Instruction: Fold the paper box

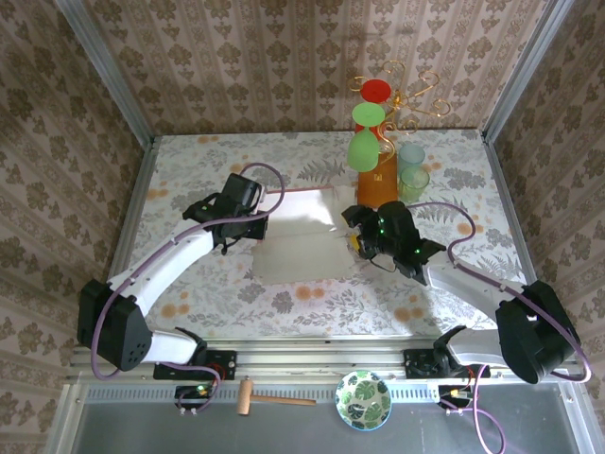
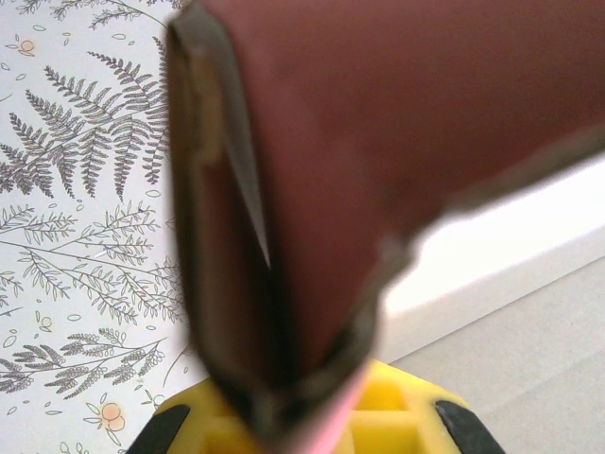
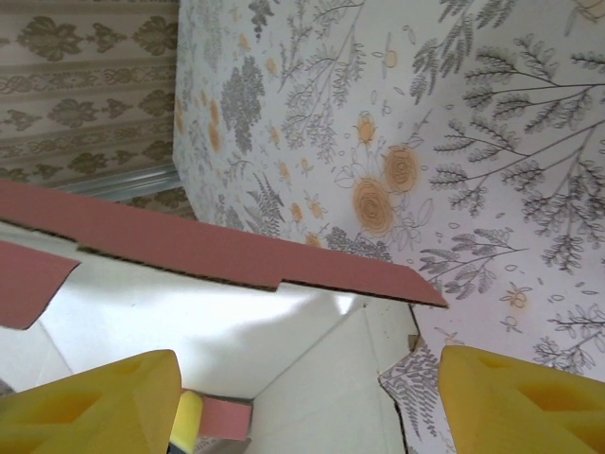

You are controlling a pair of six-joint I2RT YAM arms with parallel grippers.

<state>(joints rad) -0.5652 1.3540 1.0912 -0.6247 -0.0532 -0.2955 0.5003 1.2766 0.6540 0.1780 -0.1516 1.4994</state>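
Observation:
The paper box point(image 1: 295, 242) lies in the middle of the table with its pale whitish inner side up and thin pink edges. My left gripper point(image 1: 248, 225) is shut on the box's left flap. In the left wrist view that flap point(image 2: 378, 123) rises dark pink and blurred from between the yellow fingers point(image 2: 198, 430). My right gripper point(image 1: 355, 238) stands open at the box's right edge. In the right wrist view its yellow fingers point(image 3: 90, 407) sit wide apart over the white inner panel point(image 3: 284, 350), and a raised pink wall point(image 3: 217, 248) crosses ahead of them.
An orange-brown block point(image 1: 377, 185) and two pale green cups point(image 1: 412, 176) stand just behind the box's right corner, with a wire stand of red and green discs point(image 1: 371, 118). A wooden mallet point(image 1: 269, 399) and a leaf-patterned bowl point(image 1: 364, 399) lie on the near ledge.

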